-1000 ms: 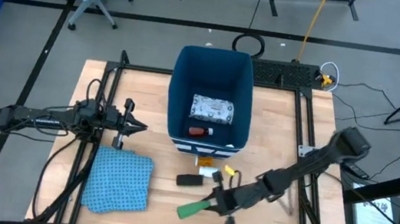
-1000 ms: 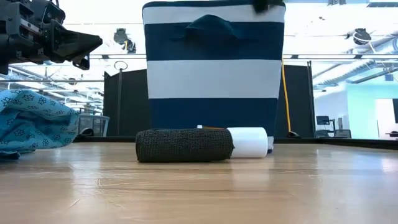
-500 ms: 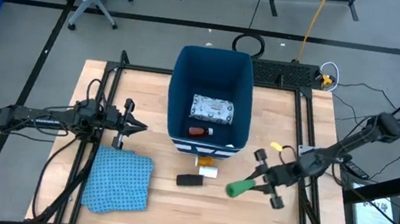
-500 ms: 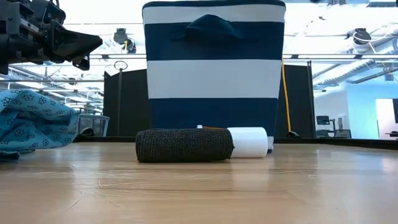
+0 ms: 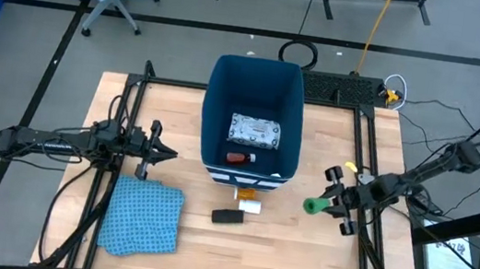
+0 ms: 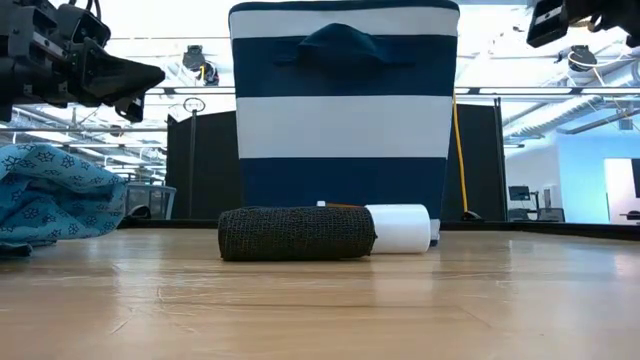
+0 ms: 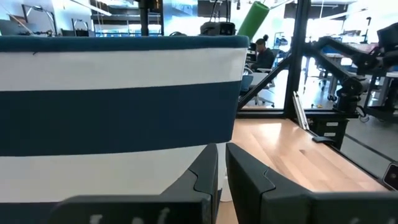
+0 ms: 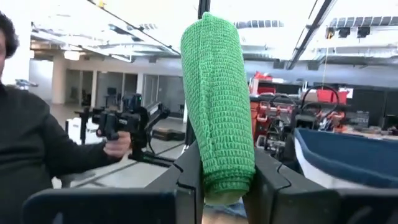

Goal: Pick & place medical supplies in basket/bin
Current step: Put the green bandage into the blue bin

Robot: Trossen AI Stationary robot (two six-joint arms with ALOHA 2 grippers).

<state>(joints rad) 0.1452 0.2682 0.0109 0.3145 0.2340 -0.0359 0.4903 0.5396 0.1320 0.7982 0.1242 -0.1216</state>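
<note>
The dark-blue bin (image 5: 292,104) stands in the middle of the table, with the white dark-printed packet (image 5: 254,132) and the red tube (image 5: 239,158) lying inside. In front of it lie the black block (image 5: 227,216), a white piece (image 5: 251,207) and an orange piece (image 5: 246,193). My right gripper (image 5: 325,204) is up in the air to the right of the bin, shut on the green block (image 5: 312,205). My left gripper (image 5: 168,153) waits shut to the left of the bin, above the blue cloth (image 5: 143,218). My right gripper pinches the green block by one end (image 8: 219,177) between its two fingers (image 8: 188,177). The rest of the block (image 8: 217,93) sticks out beyond the fingertips, along them. The fingers come from the table's right side. The block is lifted clear, higher than the bin's rim.
In the low view the black block (image 6: 295,233) and a white roll (image 6: 400,228) lie side by side before the bin's striped wall (image 6: 343,120). The cloth (image 6: 55,195) is bunched at the left. A person (image 8: 37,149) shows beyond the table in the right wrist view.
My right gripper, shut on the green block, has risen from the table's near middle and swung toward the right and far edges. The block has been lifted clear of the table and has turned with the gripper. The left arm has kept still.
</note>
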